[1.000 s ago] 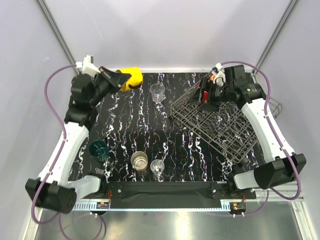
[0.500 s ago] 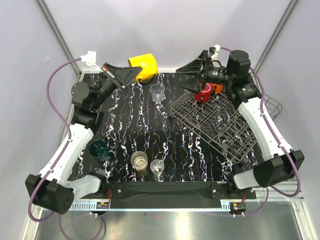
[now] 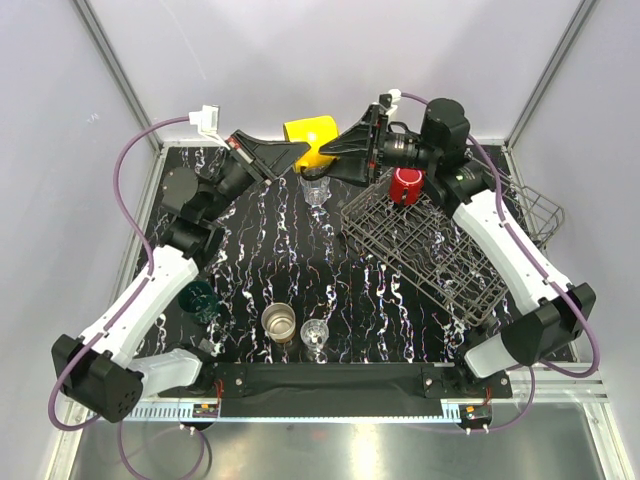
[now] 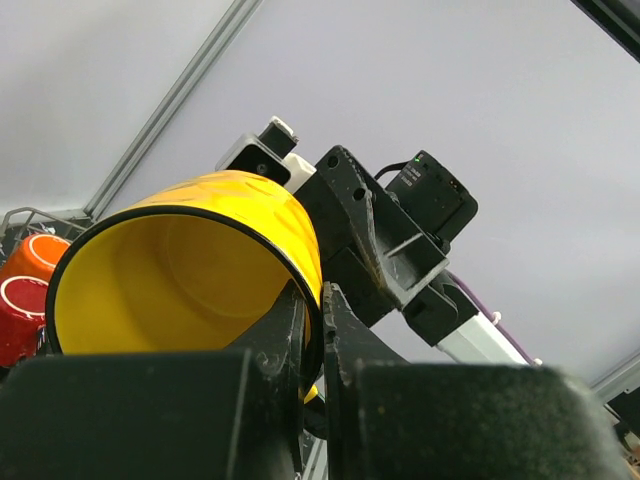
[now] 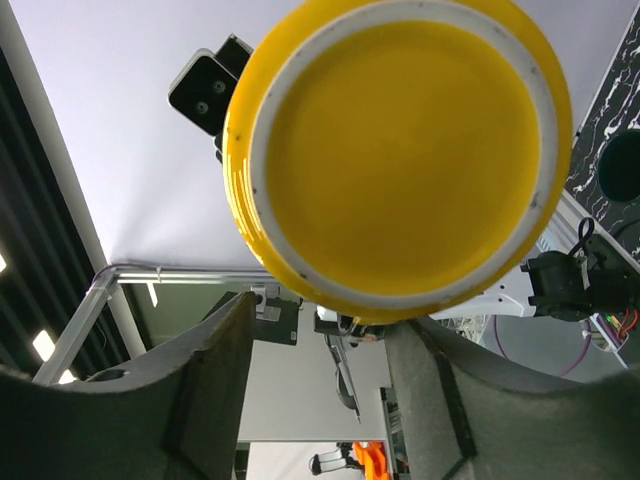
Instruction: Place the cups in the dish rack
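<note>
Yellow mug [image 3: 312, 133] is now raised higher and nearer centre, with left gripper [image 3: 293, 153] clamped on its rim. Right gripper [image 3: 328, 152] has left the dish rack [image 3: 450, 265] and faces the mug base, fingers apart. Red mug [image 3: 405, 185] sits in the rack; clear glass [image 3: 315, 187] stands beneath.

Open tabletop [image 3: 250, 250] is recorded at the centre, bounded by a clear glass [image 3: 315, 187] at the far side and by a teal cup [image 3: 198, 298], brown-and-cream cup [image 3: 279, 322] and second glass [image 3: 315, 335] along the near edge. The near grid of the dish rack [image 3: 450, 265] is unobstructed; its far corner is taken by a red mug [image 3: 405, 185].

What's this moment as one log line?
left gripper: pinching yellow mug rim, aloft | right gripper: open at mug's base | red mug: in dish rack
</note>
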Robot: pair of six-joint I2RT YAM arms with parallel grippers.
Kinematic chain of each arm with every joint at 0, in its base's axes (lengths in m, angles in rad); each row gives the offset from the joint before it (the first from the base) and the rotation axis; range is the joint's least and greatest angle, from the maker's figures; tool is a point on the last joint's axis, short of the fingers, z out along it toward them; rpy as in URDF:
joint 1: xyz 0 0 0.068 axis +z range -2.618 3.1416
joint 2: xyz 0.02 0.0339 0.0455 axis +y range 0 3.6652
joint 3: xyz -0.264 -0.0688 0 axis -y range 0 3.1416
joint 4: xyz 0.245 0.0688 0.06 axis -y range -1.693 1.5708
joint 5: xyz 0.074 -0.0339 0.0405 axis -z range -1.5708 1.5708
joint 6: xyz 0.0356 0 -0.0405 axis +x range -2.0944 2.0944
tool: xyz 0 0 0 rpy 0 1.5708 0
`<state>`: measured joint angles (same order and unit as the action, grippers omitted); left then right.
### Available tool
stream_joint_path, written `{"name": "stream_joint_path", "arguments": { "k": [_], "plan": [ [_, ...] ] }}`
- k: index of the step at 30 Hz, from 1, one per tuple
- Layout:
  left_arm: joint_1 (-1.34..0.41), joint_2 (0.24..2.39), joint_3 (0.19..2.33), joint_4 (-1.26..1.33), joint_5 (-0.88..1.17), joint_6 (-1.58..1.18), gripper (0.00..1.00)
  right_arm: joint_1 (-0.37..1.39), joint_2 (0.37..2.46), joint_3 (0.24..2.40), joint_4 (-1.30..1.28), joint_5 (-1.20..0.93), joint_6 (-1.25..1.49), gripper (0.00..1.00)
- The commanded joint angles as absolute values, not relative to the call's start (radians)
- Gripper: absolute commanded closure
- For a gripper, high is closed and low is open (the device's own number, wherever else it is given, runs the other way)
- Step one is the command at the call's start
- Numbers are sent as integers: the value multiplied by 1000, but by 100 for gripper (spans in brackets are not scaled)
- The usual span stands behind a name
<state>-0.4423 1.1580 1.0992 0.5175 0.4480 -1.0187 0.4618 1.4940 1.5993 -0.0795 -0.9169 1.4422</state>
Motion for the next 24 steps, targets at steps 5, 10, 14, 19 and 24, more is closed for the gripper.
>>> {"name": "stream_joint_path", "arguments": {
  "k": [5, 10, 14, 19, 24],
  "plan": [
    [-485, 1166, 1173, 658, 355, -1002, 100, 512, 1514, 1621, -51, -888, 1444, 44],
    [-518, 1177, 1206, 611, 327, -973, 100, 535, 1525, 1644, -156, -835, 1393, 55],
    [-543, 1180, 1203, 617, 321, -969, 100, 537, 1529, 1647, -175, -799, 1379, 57],
    [-554, 1157, 1169, 609, 308, -960, 100, 537, 1520, 1647, -216, -746, 1370, 62],
    [-571, 1141, 1143, 604, 287, -959, 100, 535, 1526, 1644, -230, -698, 1367, 64]
  ]
}}
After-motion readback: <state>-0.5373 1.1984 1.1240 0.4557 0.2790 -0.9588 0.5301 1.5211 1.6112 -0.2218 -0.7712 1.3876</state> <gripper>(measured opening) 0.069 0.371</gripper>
